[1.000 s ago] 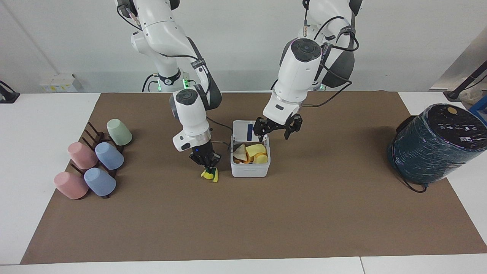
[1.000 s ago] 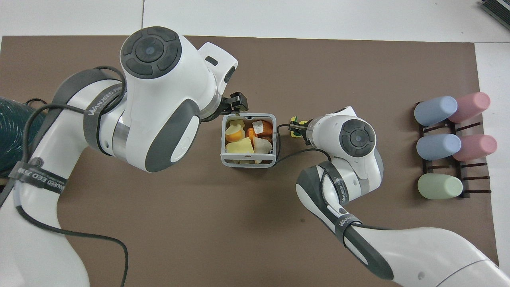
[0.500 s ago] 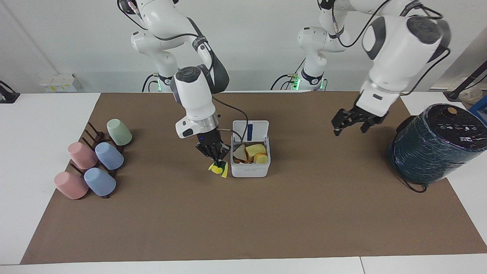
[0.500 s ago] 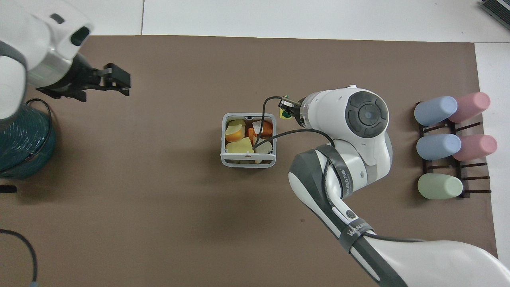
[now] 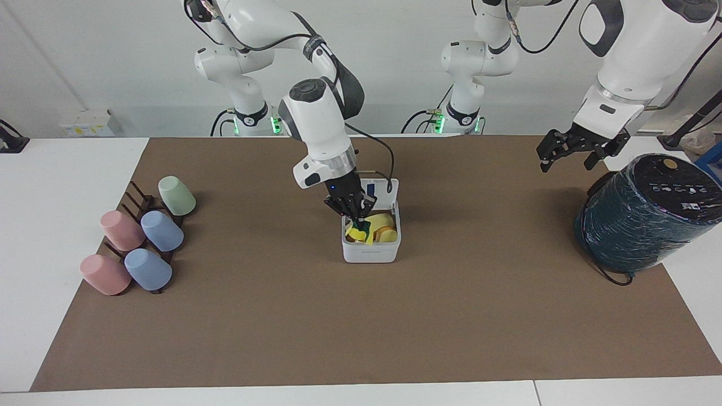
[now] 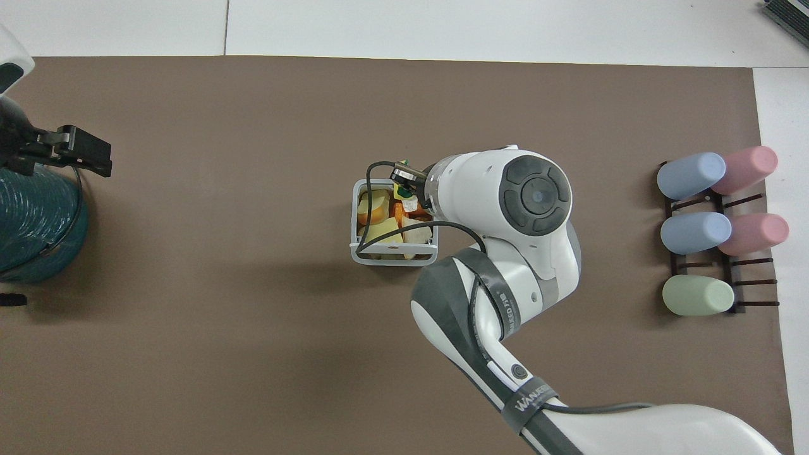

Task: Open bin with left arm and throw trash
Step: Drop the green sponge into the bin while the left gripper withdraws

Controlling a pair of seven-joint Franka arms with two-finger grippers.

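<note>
A brown mat (image 5: 361, 316) covers the middle of a white table against a plain pale wall. At the mat's centre sits the bin (image 5: 370, 251), its lid (image 5: 383, 189) standing open on the side nearer the robots, with yellow and orange sponge pieces (image 5: 386, 230) already inside. The right gripper (image 5: 356, 221) hangs over the bin's opening, jaws pinched on a curled yellow sponge (image 5: 360, 232) with a dark green layer, which dangles just above the pile.

The left gripper (image 5: 572, 148) waits in the air over the mat beside the dark teal cylinder (image 5: 643, 211) at the left arm's end; its fingers look spread and hold nothing.

The bin looks rather full, so the released sponge could bounce or roll off the heap and land on the mat. The gripper's cable (image 5: 379, 152) loops close to the upright lid and could snag it as the arm lifts away, knocking it shut. Cups (image 5: 148, 237) on a rack are well apart.
</note>
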